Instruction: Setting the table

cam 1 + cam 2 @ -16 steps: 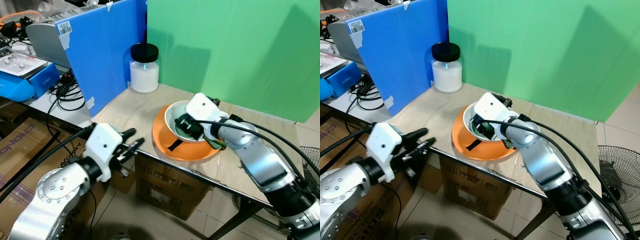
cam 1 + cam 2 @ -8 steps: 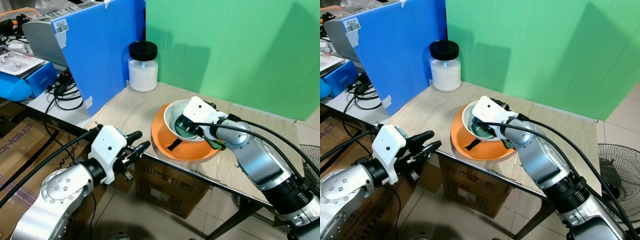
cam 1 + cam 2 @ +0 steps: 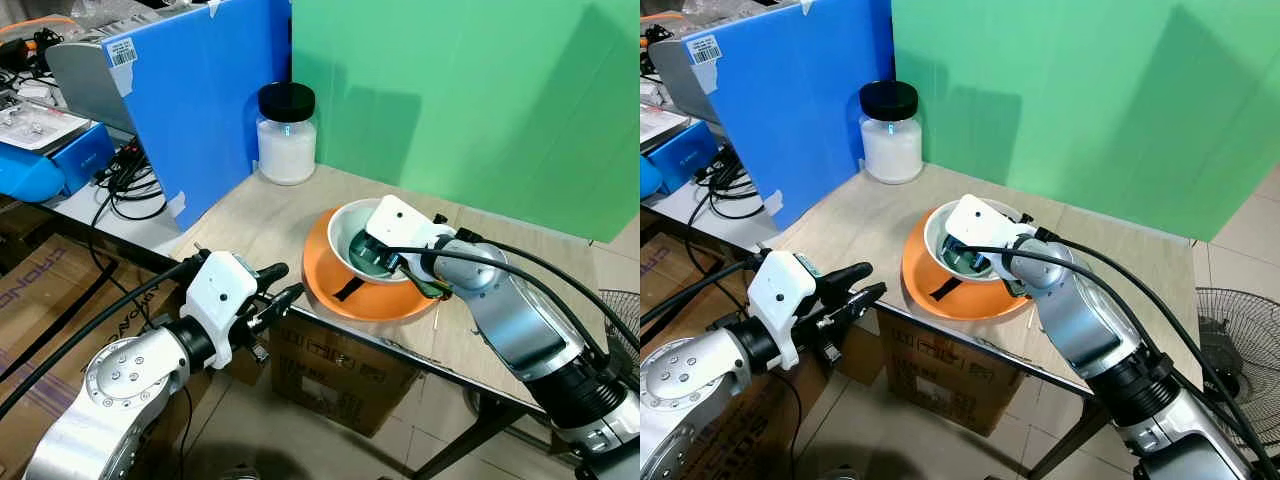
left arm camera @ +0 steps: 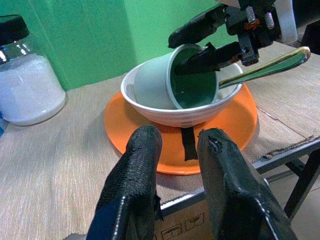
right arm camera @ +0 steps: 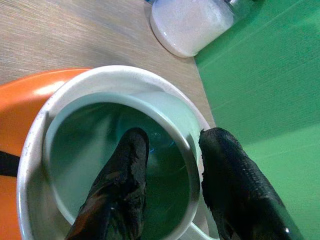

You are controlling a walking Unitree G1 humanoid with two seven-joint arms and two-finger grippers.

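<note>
Green cup (image 4: 187, 80) lies tipped on its side inside the white bowl (image 4: 150, 107), its mouth toward the table's front edge, and the bowl sits on the orange plate (image 4: 127, 135) on the wooden table (image 3: 255, 225). The right gripper (image 5: 167, 172) is at the cup's rim: one black finger (image 5: 122, 180) reaches down inside the cup, the other (image 5: 227, 175) stays outside it, with the rim wall between them and a narrow gap on either side, so the jaws are only part-way closed and I cannot tell if they pinch it. A gold-coloured spoon (image 4: 265, 67) juts out from the bowl beside the cup, toward the robot's right. The left gripper (image 3: 270, 290) hovers off the table's near edge, above the plate's level, its two fingers (image 4: 135, 175) a little apart and holding nothing, pointed at the plate. A black strip (image 4: 189, 145) lies across the plate's front. A glass jar with a black lid (image 3: 287, 135), full of white grains, stands at the table's back corner, against a blue board (image 3: 200, 100) and a green backdrop (image 3: 470, 100). Cardboard boxes (image 3: 335, 370) sit under the table, cables (image 3: 130, 190) trail over the bench to the left, and a fan (image 3: 1240, 340) stands on the floor at right.
</note>
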